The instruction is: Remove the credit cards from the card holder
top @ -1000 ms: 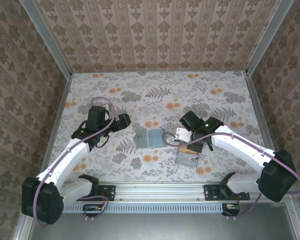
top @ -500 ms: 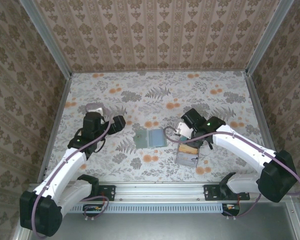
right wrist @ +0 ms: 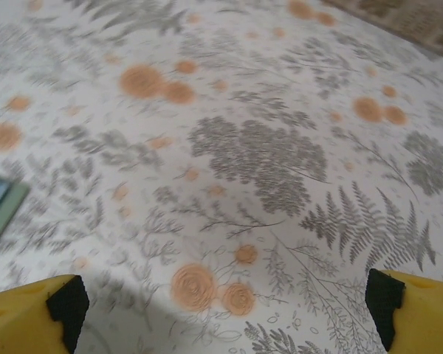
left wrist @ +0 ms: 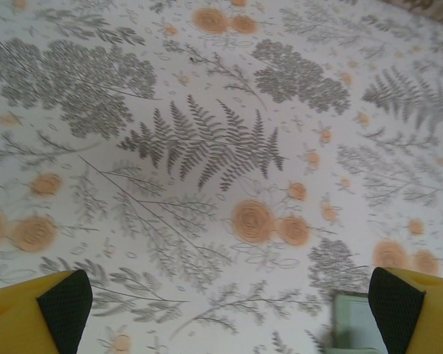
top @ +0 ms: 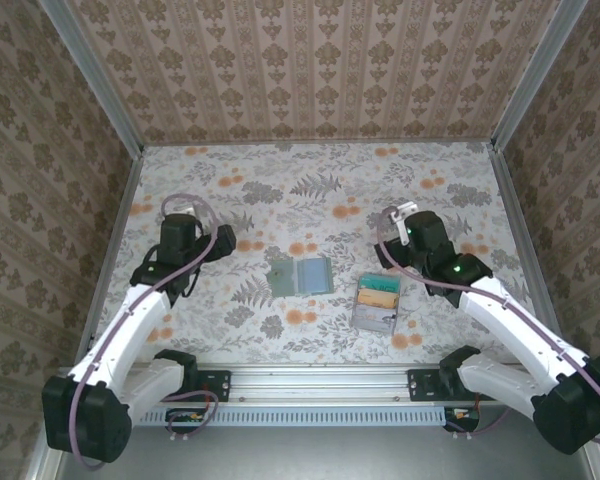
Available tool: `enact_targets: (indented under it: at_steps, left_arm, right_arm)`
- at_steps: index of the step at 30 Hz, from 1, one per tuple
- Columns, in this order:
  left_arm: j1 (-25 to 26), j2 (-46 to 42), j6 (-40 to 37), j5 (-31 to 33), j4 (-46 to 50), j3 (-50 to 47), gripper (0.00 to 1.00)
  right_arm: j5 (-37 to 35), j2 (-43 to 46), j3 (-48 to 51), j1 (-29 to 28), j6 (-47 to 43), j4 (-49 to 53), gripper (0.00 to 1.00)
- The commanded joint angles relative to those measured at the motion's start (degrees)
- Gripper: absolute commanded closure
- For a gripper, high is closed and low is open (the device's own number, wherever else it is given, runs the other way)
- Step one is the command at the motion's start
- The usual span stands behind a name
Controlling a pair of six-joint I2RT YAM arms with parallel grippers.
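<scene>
The card holder (top: 300, 276) lies open and flat at the table's middle, with a green left panel and a blue-grey right one. A green corner of the card holder (left wrist: 353, 326) shows in the left wrist view, and an edge of the card holder (right wrist: 0, 200) in the right wrist view. Credit cards (top: 378, 292), tan and teal, lie in the grey tray (top: 365, 318). My left gripper (top: 230, 243) (left wrist: 229, 299) hangs open and empty left of the holder. My right gripper (top: 388, 252) (right wrist: 225, 302) is open and empty, just beyond the tray.
Patterned walls with metal corner posts (top: 98, 90) close the table in on three sides. A metal rail (top: 320, 380) with both arm bases runs along the near edge. The flowered cloth (top: 310, 185) lies bare behind the holder.
My right gripper opened, let go of a teal card over the tray and drew back to the right. My left arm pulled back to the left, away from the holder.
</scene>
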State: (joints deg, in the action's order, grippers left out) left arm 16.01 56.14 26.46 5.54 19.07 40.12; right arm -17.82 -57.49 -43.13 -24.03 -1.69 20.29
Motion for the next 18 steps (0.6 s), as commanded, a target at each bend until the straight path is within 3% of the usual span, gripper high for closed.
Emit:
enact_targets:
  at_steps: [1, 8, 13, 18]
  left_arm:
    - [-0.7, 2.5, -6.6, 8.9, 2.9, 2.8, 0.0]
    - [-6.1, 8.4, -12.7, 19.4, -10.1, -0.9, 0.0]
    - [-14.3, 14.0, -12.9, 15.8, -19.3, -3.2, 0.0]
    - [-17.1, 20.3, -15.8, 12.6, -34.4, -6.7, 0.0]
  right_arm:
    - [-7.4, 0.7, 4.3, 3.5, 9.3, -11.5, 0.0]
    - [-10.3, -3.7, 14.2, 12.5, 12.0, -28.6, 0.01]
    - [-9.0, -12.2, 15.6, 16.3, 11.3, -38.1, 0.0]
    - [-6.0, -20.2, 14.7, 18.8, 9.1, -47.0, 0.0]
